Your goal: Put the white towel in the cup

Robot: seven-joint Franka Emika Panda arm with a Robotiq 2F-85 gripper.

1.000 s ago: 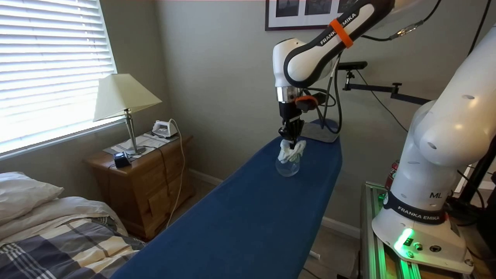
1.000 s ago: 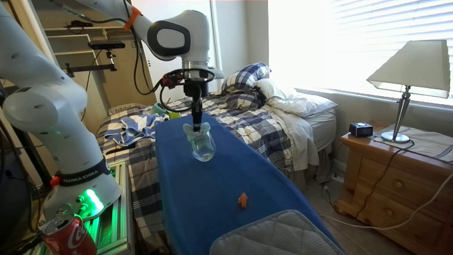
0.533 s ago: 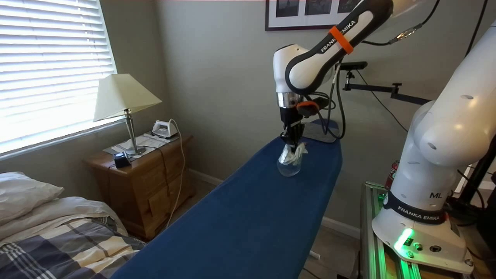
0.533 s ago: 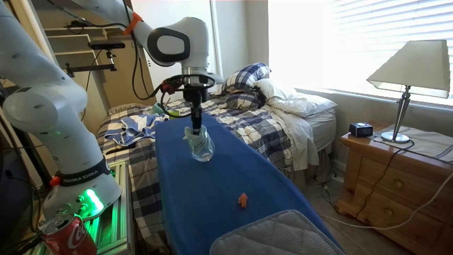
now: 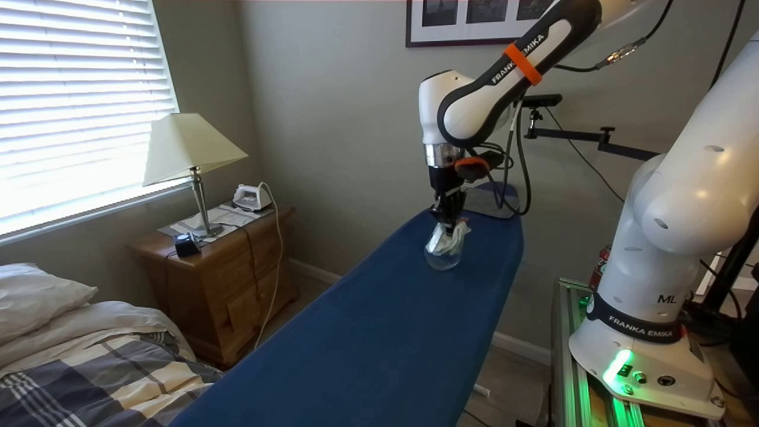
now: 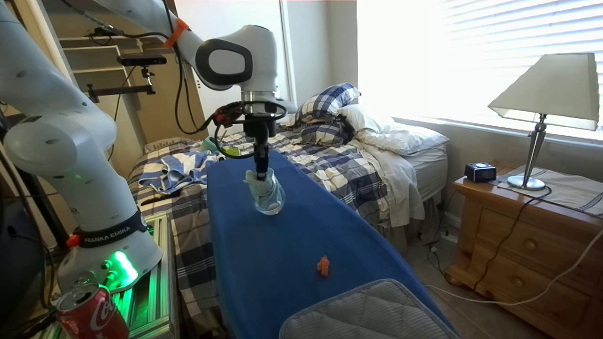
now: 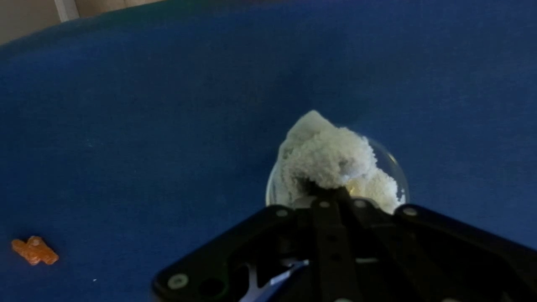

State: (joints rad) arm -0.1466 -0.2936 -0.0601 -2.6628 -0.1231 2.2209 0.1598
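Bedroom setting: a blue, cloth-covered ironing board extends near a bed and a wooden nightstand.

Workpiece: the white towel sits mostly inside the mouth of the clear cup, with a fold projecting past the rim on one side. In the wrist view the jaws are closed and sunk into the towel; they appear to be gripping it.

Handling: expect the towel to be light, soft and not fragile, with a nap that resists slipping. Take hold near the middle of the bunch — not at an edge — so that loose ends follow into the cup. Treat the cup as glass: rigid, slippery and breakable. Avoid side load on the rim.

Containers: the cup stands on the ironing board; the towel is its only content that can be made out. A red soda can stands near the robot base; its contents are not visible.
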